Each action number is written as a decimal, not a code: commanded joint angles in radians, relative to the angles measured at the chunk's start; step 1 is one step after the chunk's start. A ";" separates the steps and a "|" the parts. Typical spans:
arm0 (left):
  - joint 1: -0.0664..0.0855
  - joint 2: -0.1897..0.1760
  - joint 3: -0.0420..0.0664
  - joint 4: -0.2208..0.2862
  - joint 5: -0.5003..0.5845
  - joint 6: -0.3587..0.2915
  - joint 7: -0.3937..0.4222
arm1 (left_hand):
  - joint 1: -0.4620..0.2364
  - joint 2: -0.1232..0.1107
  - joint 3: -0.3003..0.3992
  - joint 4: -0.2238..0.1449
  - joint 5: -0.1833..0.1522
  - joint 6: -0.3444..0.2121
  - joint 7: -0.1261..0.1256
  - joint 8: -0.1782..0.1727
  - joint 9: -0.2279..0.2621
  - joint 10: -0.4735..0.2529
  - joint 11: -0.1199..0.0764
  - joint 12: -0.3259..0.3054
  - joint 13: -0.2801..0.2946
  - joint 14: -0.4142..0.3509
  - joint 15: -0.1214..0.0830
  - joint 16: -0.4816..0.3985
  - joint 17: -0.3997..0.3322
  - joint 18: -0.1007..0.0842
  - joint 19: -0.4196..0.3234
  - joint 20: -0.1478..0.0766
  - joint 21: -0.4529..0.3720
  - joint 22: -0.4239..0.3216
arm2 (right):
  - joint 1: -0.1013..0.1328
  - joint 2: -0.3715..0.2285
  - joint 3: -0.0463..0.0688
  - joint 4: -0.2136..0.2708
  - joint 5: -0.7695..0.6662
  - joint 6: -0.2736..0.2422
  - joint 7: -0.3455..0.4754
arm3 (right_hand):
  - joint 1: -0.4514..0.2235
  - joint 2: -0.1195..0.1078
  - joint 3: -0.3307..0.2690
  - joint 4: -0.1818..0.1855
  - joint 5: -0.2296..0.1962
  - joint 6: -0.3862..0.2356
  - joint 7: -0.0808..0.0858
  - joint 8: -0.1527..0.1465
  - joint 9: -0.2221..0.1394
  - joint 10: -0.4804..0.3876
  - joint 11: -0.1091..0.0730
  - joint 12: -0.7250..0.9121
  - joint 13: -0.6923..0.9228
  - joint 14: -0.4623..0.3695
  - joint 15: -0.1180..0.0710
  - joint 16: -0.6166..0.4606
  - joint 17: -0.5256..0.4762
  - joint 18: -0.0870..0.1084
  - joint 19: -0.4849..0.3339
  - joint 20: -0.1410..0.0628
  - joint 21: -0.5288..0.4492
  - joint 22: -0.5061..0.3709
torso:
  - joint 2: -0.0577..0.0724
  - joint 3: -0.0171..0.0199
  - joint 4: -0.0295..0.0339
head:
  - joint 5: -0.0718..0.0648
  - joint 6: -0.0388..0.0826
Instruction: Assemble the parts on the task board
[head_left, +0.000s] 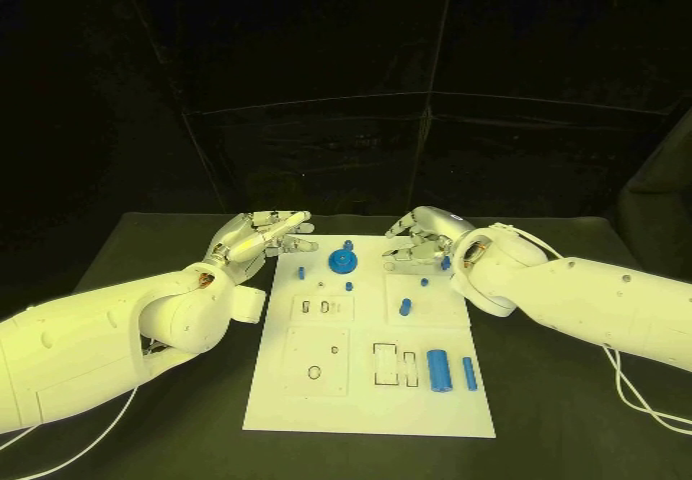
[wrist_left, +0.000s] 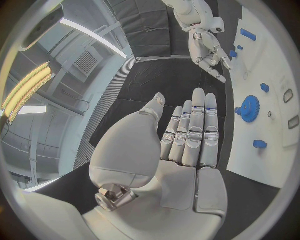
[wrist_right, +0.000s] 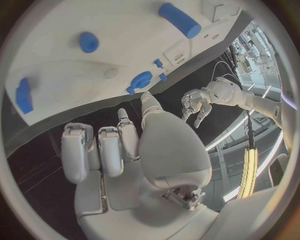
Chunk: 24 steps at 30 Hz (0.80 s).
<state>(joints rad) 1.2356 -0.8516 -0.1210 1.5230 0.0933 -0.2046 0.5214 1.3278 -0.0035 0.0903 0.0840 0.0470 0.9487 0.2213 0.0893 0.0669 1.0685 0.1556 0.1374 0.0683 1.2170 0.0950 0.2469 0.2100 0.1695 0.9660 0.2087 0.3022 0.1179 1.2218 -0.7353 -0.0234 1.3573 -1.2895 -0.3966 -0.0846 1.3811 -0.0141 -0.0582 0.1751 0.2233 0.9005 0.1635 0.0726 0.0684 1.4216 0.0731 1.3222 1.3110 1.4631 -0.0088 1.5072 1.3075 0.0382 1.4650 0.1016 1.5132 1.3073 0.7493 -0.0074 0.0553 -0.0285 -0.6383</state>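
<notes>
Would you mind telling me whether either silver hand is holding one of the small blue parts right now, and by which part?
Nothing is held. The left hand lies flat with straight fingers and a bare palm; the right hand has its fingers curled around nothing.

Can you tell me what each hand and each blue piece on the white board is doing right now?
Left hand: open, fingers straight, holding nothing.
Right hand: fingers curled, holding nothing, at the board's far edge.
Gear: lying flat on the board.
Two cylinders: lying side by side near the front.
Small peg: on the board, loose.
</notes>
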 joint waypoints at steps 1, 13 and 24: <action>0.001 -0.001 0.001 0.002 0.000 0.011 0.005 | 0.000 0.013 0.000 -0.007 0.004 0.000 0.004 -0.004 -0.001 -0.002 0.003 -0.003 -0.002 0.001 0.000 -0.004 0.002 0.014 0.010 0.000 -0.007 -0.001 | 0.003 -0.046 0.000 0.006 0.191 0.010 0.145 | 0.025 -0.004 0.002 -0.022 -0.005 0.018 -0.002 0.008 0.002 -0.013 0.000 -0.012 0.015 0.074 0.006 -0.007 0.112 -0.001 0.009 0.007 -0.007 0.095 | -0.001 0.0014 -0.0031 | -0.004 0.002; 0.000 0.004 -0.001 -0.006 0.000 0.017 0.005 | 0.000 0.018 -0.001 -0.015 0.004 0.010 -0.001 -0.001 0.001 0.010 -0.001 -0.002 0.000 0.002 -0.001 -0.008 0.006 0.015 0.011 0.000 -0.009 -0.004 | 0.003 -0.187 0.000 -0.013 0.305 0.070 0.253 | 0.080 -0.019 -0.001 -0.086 0.007 0.044 -0.006 0.009 -0.002 -0.024 -0.005 -0.030 0.001 0.074 0.002 -0.010 0.112 0.003 -0.003 0.003 -0.017 0.075 | 0.002 0.0041 -0.0007 | -0.036 0.008; -0.002 0.011 -0.001 -0.013 0.000 0.020 0.005 | 0.000 0.018 -0.001 -0.015 0.004 0.010 -0.001 -0.001 0.001 0.010 -0.001 -0.002 0.000 0.002 -0.001 -0.008 0.006 0.015 0.011 0.000 -0.009 -0.004 | 0.001 -0.176 -0.001 -0.065 0.238 0.087 0.249 | 0.079 -0.023 -0.009 -0.096 0.009 0.015 0.001 -0.005 -0.005 -0.028 0.000 -0.039 -0.007 0.074 0.006 -0.010 0.113 0.004 -0.005 0.005 -0.019 0.071 | 0.001 0.0010 0.0019 | -0.044 0.005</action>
<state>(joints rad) 1.2328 -0.8418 -0.1230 1.5099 0.0935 -0.2004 0.5213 1.3289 0.0052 0.0902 0.0758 0.0470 0.9524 0.2176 0.0893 0.0669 1.0723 0.1518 0.1374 0.0683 1.2170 0.0950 0.2432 0.2152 0.1695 0.9728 0.2088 0.2952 0.1149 1.2213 -0.9120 -0.0243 1.2973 -1.0293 -0.3294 0.1444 1.4516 -0.0325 -0.0681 0.0836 0.2280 0.9247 0.1644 0.0723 0.0652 1.3983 0.0713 1.2891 1.3098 1.4613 -0.0068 1.5007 1.3074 0.0383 1.4651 0.1015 1.5008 1.3073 0.7506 -0.0051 0.0564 -0.0743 -0.6320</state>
